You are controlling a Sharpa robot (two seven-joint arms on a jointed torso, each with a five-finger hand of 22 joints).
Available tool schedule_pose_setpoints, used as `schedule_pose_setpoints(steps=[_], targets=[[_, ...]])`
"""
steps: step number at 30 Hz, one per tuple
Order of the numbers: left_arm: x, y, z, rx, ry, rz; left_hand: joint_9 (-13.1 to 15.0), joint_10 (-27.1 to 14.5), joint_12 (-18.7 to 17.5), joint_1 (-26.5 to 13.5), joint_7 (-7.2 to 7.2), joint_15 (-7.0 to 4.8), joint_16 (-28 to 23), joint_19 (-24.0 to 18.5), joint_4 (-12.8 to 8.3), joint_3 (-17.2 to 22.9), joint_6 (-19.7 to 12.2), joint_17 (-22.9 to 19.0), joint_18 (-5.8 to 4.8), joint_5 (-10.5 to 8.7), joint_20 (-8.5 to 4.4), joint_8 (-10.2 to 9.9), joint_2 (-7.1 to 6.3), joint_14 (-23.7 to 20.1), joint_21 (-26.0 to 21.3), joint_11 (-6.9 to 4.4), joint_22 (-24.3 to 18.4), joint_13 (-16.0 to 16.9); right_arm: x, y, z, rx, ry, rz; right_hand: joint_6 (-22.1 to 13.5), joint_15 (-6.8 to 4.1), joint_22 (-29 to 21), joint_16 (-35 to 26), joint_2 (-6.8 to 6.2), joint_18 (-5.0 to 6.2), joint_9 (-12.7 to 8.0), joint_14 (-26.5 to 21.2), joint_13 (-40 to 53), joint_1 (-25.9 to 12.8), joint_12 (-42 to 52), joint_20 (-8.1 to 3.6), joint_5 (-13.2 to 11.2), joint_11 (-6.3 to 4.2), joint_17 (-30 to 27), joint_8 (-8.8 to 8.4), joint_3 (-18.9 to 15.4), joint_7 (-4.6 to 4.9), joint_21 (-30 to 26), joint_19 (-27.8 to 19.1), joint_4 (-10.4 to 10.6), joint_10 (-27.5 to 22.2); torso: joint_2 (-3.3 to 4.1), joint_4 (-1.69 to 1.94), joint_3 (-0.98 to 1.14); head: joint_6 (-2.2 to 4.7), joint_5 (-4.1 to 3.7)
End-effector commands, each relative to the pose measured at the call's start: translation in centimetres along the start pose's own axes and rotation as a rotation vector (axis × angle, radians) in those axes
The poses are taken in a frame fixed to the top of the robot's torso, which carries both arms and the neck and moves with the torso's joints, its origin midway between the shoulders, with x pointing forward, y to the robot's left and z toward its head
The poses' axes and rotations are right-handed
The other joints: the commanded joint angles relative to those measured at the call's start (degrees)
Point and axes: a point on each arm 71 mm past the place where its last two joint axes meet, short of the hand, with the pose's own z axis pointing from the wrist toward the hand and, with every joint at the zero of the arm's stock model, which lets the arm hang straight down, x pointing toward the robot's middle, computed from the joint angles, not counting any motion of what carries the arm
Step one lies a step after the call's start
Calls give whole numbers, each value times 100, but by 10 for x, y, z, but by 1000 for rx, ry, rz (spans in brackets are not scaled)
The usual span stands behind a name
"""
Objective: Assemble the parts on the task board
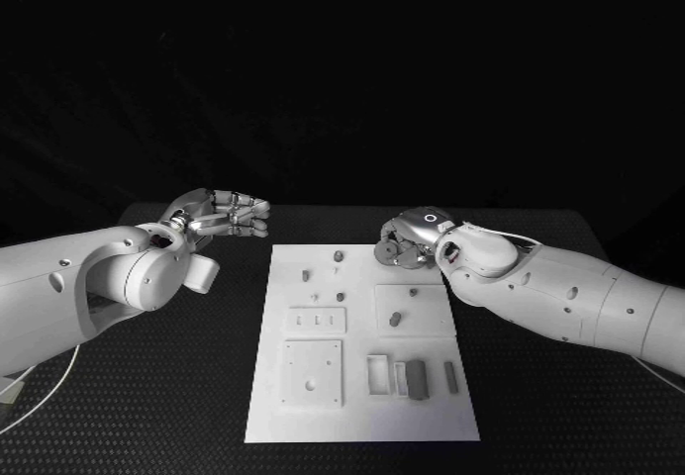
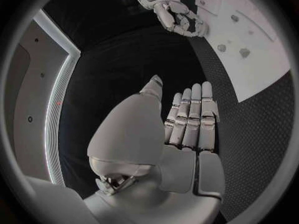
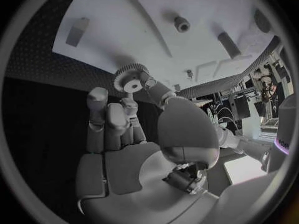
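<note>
The white task board (image 1: 364, 411) lies in the middle of the black table. Above its far right corner my right hand (image 1: 411, 240) pinches a grey gear (image 1: 388, 252). The right wrist view shows that gear (image 3: 131, 78) with its toothed rim, held at the fingertips (image 3: 144, 82) over the edge of the board (image 3: 124, 25). My left hand (image 1: 226, 212) hovers off the far left corner of the board, holding nothing. In the left wrist view its fingers (image 2: 190, 115) lie straight over the mat, with the right hand (image 2: 177, 16) beyond them.
Small grey pegs (image 1: 340, 255) stand at the far end of the board. A square plate (image 1: 312, 372) and an upright dark bar (image 1: 417, 379) sit at its near end. Black mat (image 1: 171, 396) surrounds the board.
</note>
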Motion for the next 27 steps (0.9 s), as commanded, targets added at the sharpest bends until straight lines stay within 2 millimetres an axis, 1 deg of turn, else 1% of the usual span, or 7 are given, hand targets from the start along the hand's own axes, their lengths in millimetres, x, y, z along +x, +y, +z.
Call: schedule_pose_setpoints(steps=[1, 5, 7, 12, 15, 22, 27], targets=[[2, -2, 0, 13, 11, 0, -6, -9, -27, -33, 38, 13, -32, 31, -4, -13, -24, 5, 117, -25, 19, -34, 17, 11, -19, 29, -8, -8, -9, 8, -2, -8, -85, -69, 267, -50, 68, 18, -57, 440, 80, 11, -11, 44, -9, -5, 8, -11, -7, 25, -4, 209, 16, 36, 6, 54, -3, 14, -1, 26, -18], [2, -2, 0, 13, 10, 0, -7, -10, -28, -32, 38, 13, -33, 32, -4, -13, -24, 7, 117, -25, 19, -35, 17, 11, -20, 29, -8, -9, -15, 19, -5, -28, -112, -77, 276, -53, 65, 17, -80, 440, 79, 12, -21, 58, -17, -10, 8, -15, -9, 24, 0, 206, 13, 44, 8, 69, -4, 1, 1, 41, 4], [2, -2, 0, 13, 11, 0, -7, -10, -28, -32, 38, 13, -34, 32, -4, -13, -25, 7, 117, -25, 19, -35, 16, 12, -20, 29, -8, -9, -19, 29, -8, -52, -129, -80, 278, -54, 64, 16, -83, 440, 79, 13, -24, 60, -19, -11, 8, -15, -9, 23, 1, 205, 13, 47, 9, 73, -5, -7, -3, 50, 11], [2, -2, 1, 14, 11, 1, -8, -11, -28, -33, 38, 13, -35, 32, -4, -14, -25, 8, 117, -25, 19, -35, 16, 12, -21, 29, -8, -10, -25, 55, -6, -107, -141, -63, 284, -56, 62, 16, -95, 440, 78, 14, -32, 60, -25, -14, 8, -17, -10, 22, 1, 204, 11, 54, 11, 84, -9, -18, 4, 63, 47], [3, -2, 1, 14, 14, 1, -8, -12, -29, -33, 39, 13, -36, 32, -4, -14, -26, 9, 117, -25, 20, -35, 17, 12, -22, 30, -8, -10, -26, 67, -1, -129, -138, -60, 284, -56, 61, 15, -100, 440, 76, 14, -36, 60, -28, -14, 8, -17, -10, 20, 1, 204, 10, 56, 12, 89, -9, -15, 8, 70, 61], [4, -2, 2, 14, 14, -1, -9, -12, -29, -34, 38, 13, -38, 33, -4, -14, -26, 11, 117, -25, 20, -35, 18, 13, -23, 30, -8, -11, -24, 83, 5, -149, -139, -62, 271, -54, 58, 12, -110, 440, 70, 16, -47, 58, -38, -15, 8, -14, -12, 6, 3, 207, 7, 63, 13, 102, -11, 17, -15, 56, 76], [5, -2, 2, 15, 16, -1, -9, -12, -28, -35, 38, 13, -39, 33, -4, -15, -26, 12, 117, -26, 20, -35, 17, 13, -24, 30, -8, -11, -22, 95, 11, -166, -129, -65, 268, -53, 57, 12, -111, 440, 68, 16, -50, 59, -41, -15, 8, -13, -12, 2, 5, 208, 6, 65, 14, 105, -5, 12, -12, 53, 72]])
